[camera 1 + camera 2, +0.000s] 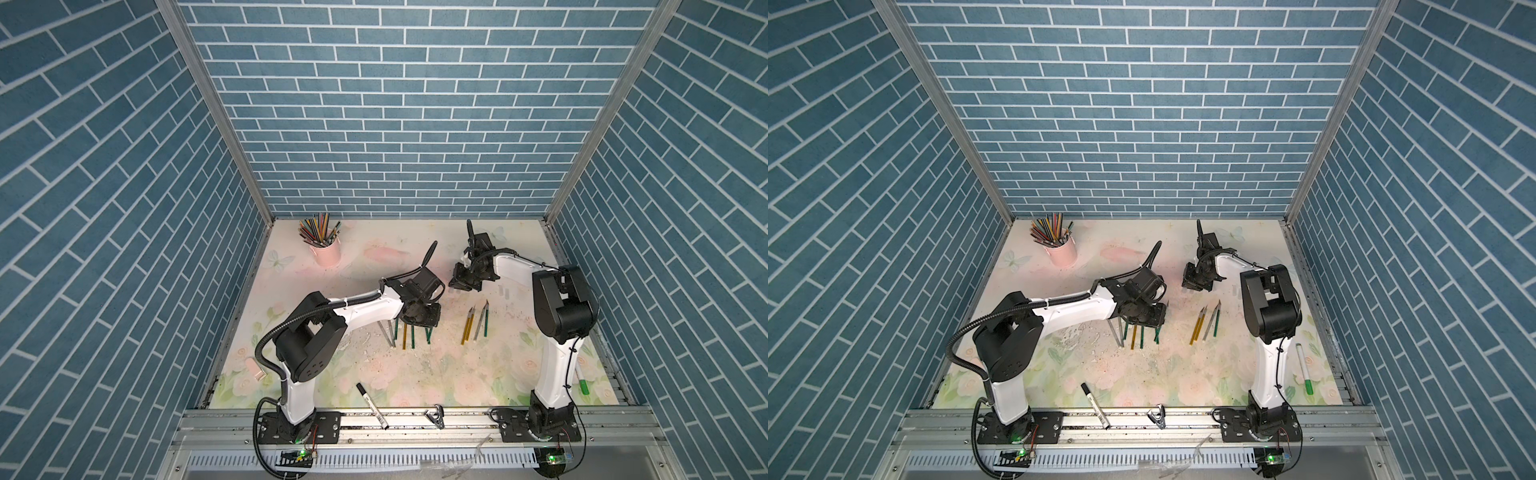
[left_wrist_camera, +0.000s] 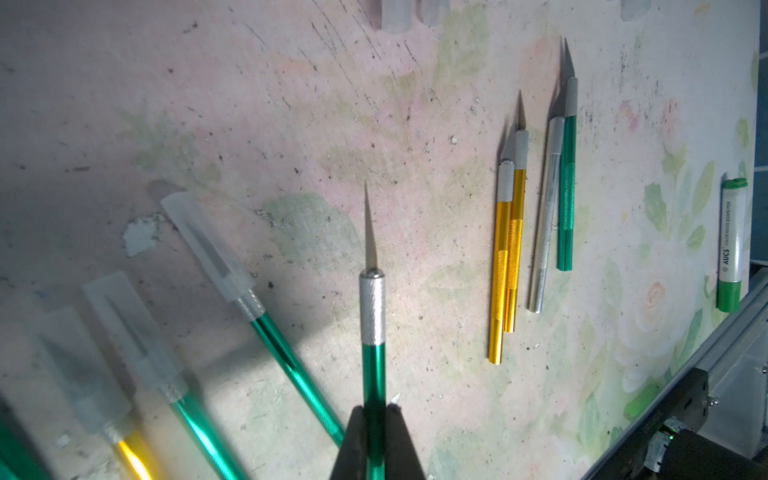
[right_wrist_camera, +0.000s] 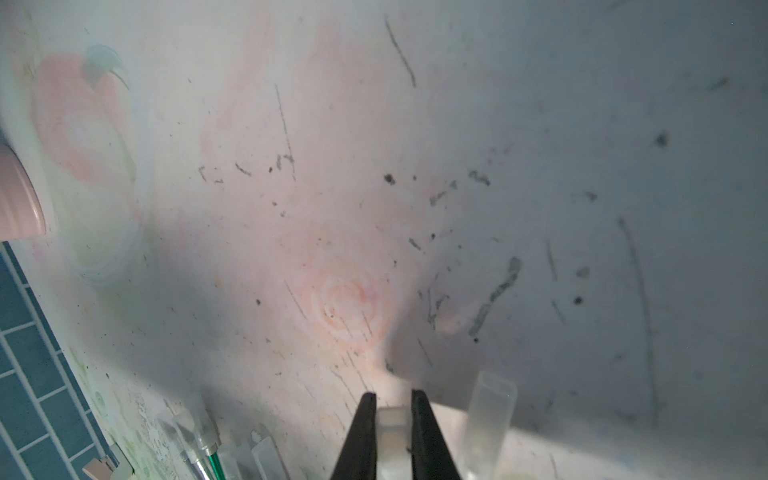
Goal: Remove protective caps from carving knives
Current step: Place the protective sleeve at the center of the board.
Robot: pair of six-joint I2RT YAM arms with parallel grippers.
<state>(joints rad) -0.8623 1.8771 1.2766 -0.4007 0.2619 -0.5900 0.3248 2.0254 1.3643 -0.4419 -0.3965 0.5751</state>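
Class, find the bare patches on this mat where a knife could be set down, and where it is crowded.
Bare: the strip between the capped knives and the four bare knives; the front stretch between black marker and right arm. Crowded: under the left hand holding a green knife.

Cup: I see a pink cup (image 1: 327,252) standing at the far left of the table.
Pencils: lots of coloured pencils (image 1: 318,228) stick out of it, spread like a fan.
Marker: a white marker (image 1: 372,405) with a black cap lies slanted at the front, cap end on the mat (image 1: 415,374), other end on the metal rail (image 1: 465,426).
Clip: a black clip (image 1: 435,417) sits on that rail, near the marker, not touching.
Green pen: a white green pen (image 1: 1304,368) lies by the right edge.
Pink thing: a small pink thing (image 1: 254,369) lies by the left edge; I can't tell what it is.
Mat: flowers and butterflies, scratched and dirty.
Walls: blue brick walls (image 1: 395,124) on three sides.
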